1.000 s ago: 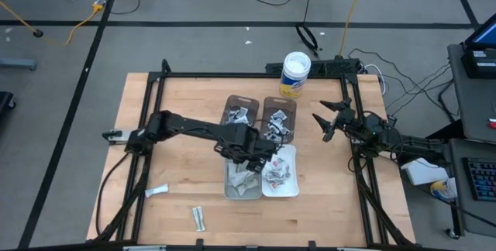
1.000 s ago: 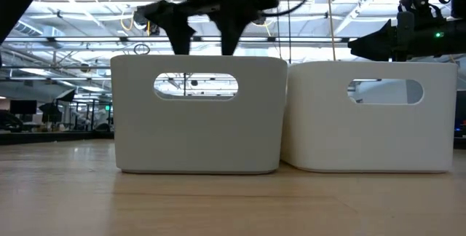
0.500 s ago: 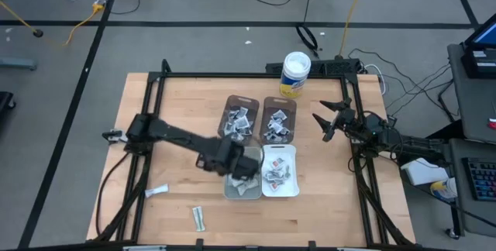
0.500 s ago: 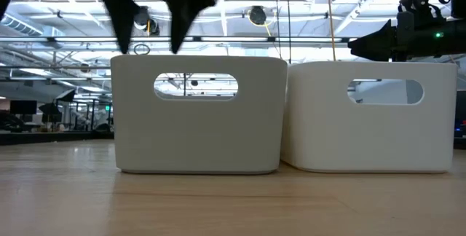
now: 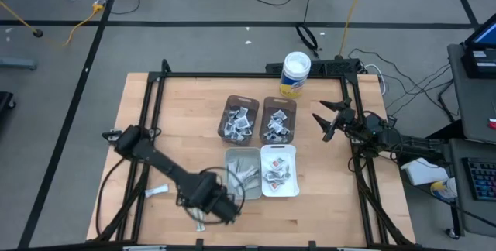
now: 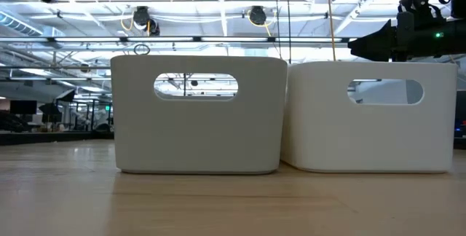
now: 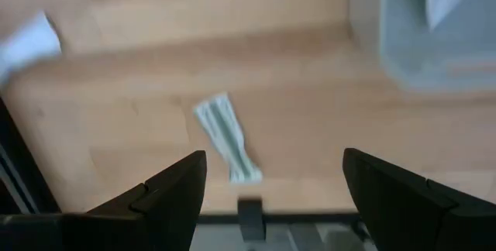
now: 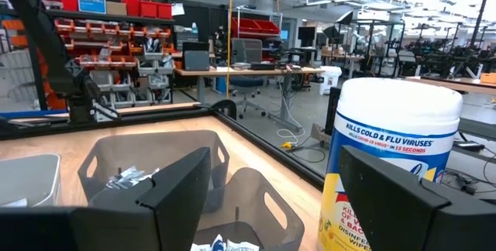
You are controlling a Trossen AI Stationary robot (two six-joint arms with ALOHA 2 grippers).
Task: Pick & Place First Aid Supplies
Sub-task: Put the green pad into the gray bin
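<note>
Inside four bins (image 5: 242, 191) lie sealed packets (image 5: 273, 175).

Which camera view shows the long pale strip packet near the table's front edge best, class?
The left wrist view: the strip packet lies in plain sight on the wood, ahead of the open left claw. In the high view the claw's arm hides most of it. The low view and the right wrist view do not show it.

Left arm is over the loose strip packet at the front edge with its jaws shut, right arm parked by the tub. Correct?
Not quite. The left gripper has its jaws open, not shut; the left wrist view shows them spread, with the strip packet on the table beyond them. The right gripper does wait near the tub.
</note>
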